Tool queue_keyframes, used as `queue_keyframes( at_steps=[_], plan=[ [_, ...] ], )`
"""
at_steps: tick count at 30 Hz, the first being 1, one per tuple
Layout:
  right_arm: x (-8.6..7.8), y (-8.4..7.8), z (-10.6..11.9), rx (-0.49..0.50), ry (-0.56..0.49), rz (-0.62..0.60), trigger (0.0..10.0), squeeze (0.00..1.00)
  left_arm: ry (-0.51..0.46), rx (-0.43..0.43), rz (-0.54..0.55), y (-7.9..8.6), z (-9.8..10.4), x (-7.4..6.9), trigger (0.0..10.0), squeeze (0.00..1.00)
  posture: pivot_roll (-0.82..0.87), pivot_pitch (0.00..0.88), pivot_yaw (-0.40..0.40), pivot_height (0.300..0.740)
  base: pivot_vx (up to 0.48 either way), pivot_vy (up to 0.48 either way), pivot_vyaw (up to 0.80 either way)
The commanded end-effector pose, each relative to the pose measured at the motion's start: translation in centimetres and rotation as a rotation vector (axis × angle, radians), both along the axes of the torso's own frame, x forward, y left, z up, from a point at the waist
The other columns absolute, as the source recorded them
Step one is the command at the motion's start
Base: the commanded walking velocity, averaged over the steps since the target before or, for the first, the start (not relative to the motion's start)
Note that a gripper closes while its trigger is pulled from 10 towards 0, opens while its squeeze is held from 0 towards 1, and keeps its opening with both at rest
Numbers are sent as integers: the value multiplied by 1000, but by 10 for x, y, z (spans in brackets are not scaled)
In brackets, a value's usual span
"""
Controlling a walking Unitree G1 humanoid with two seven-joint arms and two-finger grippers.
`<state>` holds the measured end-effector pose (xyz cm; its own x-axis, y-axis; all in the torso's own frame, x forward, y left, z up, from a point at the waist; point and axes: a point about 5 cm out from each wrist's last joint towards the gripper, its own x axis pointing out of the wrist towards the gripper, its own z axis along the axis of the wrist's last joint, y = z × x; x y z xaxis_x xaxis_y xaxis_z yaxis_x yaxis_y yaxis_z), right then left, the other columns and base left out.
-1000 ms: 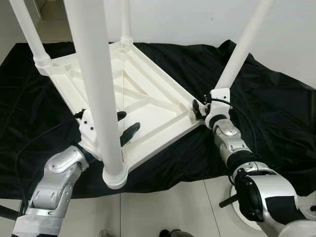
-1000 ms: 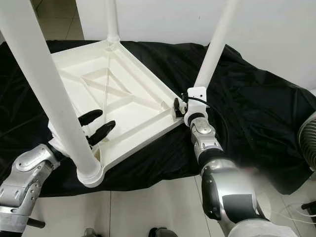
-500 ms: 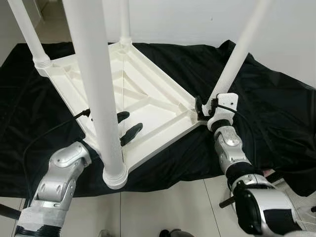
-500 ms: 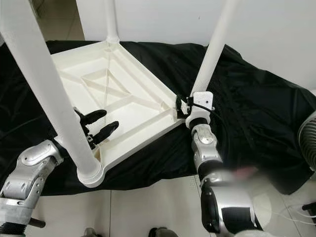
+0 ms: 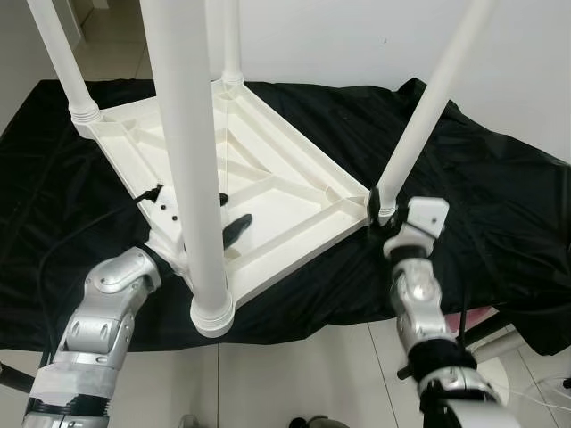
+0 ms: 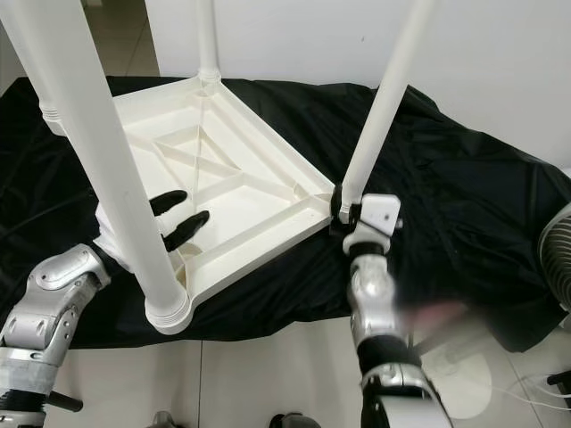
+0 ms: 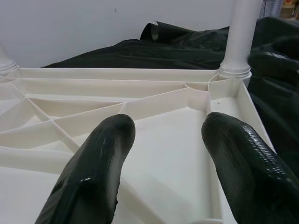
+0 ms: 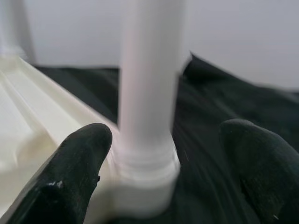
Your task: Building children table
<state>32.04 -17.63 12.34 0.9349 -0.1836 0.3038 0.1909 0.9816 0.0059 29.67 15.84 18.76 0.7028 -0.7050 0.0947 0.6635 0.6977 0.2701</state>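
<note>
The white plastic children's table (image 5: 268,183) lies upside down on a crumpled black cloth (image 5: 500,205), its ribbed underside facing up and its four round white legs standing upward from the corners. The cloth is spread over a raised work table above a pale tiled floor (image 5: 303,374), with a plain white wall (image 6: 500,62) behind it. At the right edge of the right eye view I see part of a white fan (image 6: 558,259) beside the cloth.

The nearest white leg (image 5: 192,160) rises straight up in front of my head camera and hides part of my left forearm and the table edge behind it. The far-left leg (image 5: 61,62) and the far leg (image 5: 232,40) stand at the rear corners.

My left gripper (image 6: 177,218) reaches over the near-left edge of the table, its two black fingers (image 7: 93,172) spread apart with nothing between them, held over the flat panel between the ribs. I cannot tell whether they touch the plastic.

My right gripper (image 8: 159,154) is at the table's right corner, just beside the base of the right leg (image 5: 428,107). Its fingers (image 8: 77,168) are parted on either side of that leg's ringed collar without closing on it; the leg stands between them, apart from both pads.
</note>
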Motion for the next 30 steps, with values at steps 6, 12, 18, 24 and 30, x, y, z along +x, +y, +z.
queue_keyframes(
  at_steps=[6, 12, 18, 24, 30],
  plan=[
    [-17, -7, -5, 24, 31, -147, 10000, 0, -24, 15, 80, 8, 3, 7, 10000, 0, -12, 109, -52, 740, 0, 0, 0],
    [-18, -13, -1, 33, 22, -241, 10000, 0, -19, 19, 59, 6, 4, 7, 10000, 0, -18, 114, -40, 740, 0, 0, 0],
    [4, -24, 16, 57, 36, -353, 10000, 0, -27, 17, 50, 3, 6, 9, 10000, 0, -12, 115, -45, 740, 0, 0, 0],
    [18, -22, 33, 75, 21, -367, 10000, 0, -12, 20, 53, 3, 5, 8, 10000, 0, -10, 120, -48, 740, 0, 0, 0],
    [30, -22, 44, 86, 25, -380, 10000, 0, -1, 20, 52, 1, 3, 6, 10000, 0, -5, 122, -53, 740, 0, 0, 0]
  ],
)
